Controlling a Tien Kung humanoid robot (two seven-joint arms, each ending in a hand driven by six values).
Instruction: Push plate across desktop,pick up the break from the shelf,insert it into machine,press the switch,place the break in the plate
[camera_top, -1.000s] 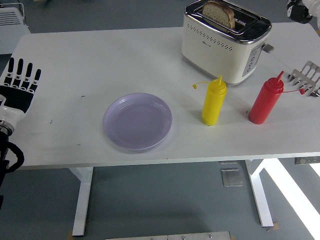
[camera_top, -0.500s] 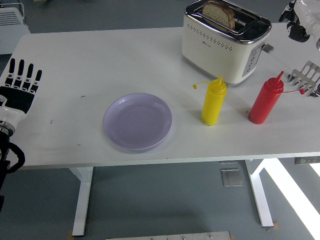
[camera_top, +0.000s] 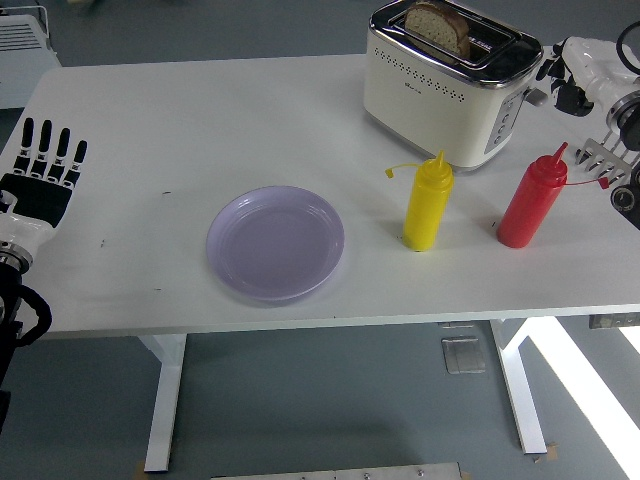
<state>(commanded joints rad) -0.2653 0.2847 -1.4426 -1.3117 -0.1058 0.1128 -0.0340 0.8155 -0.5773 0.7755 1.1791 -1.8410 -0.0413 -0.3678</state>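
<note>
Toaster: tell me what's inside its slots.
One slice of bread stands in the toaster, its upper part sticking out. Its lower part, and the slot interior, are hidden by the toaster's body.

L hand (camera_top: 42, 172) is held above the table's left edge, fingers straight and spread, holding nothing, forearm running off the lower-left corner; R hand (camera_top: 572, 75) enters at upper right, only white wrist and dark knuckles visible, finger state unclear.

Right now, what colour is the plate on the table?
The plate is pale lilac, plain with no pattern. The head view, the only one, shows it clearly.
</note>
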